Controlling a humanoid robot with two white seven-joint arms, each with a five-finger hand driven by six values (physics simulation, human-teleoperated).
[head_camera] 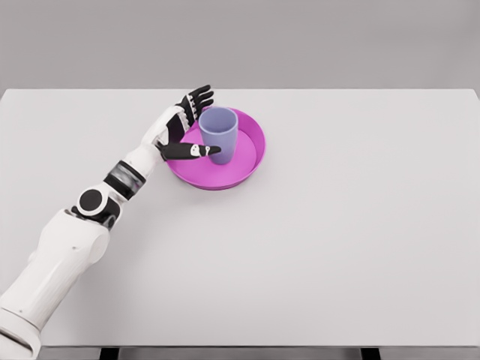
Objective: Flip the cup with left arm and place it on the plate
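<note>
Plate floor behind cup

The plate is set on the bench, left of centre and toward the far edge. The cup is stood upright, mouth up, near the plate's middle. The left hand is positioned just left of the cup, over the plate's left rim, with the thumb laid before the cup.

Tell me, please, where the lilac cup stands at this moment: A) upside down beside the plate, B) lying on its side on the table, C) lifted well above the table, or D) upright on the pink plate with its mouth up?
D: the cup stands upright, mouth up, on the pink plate, with the left hand open beside it.
</note>
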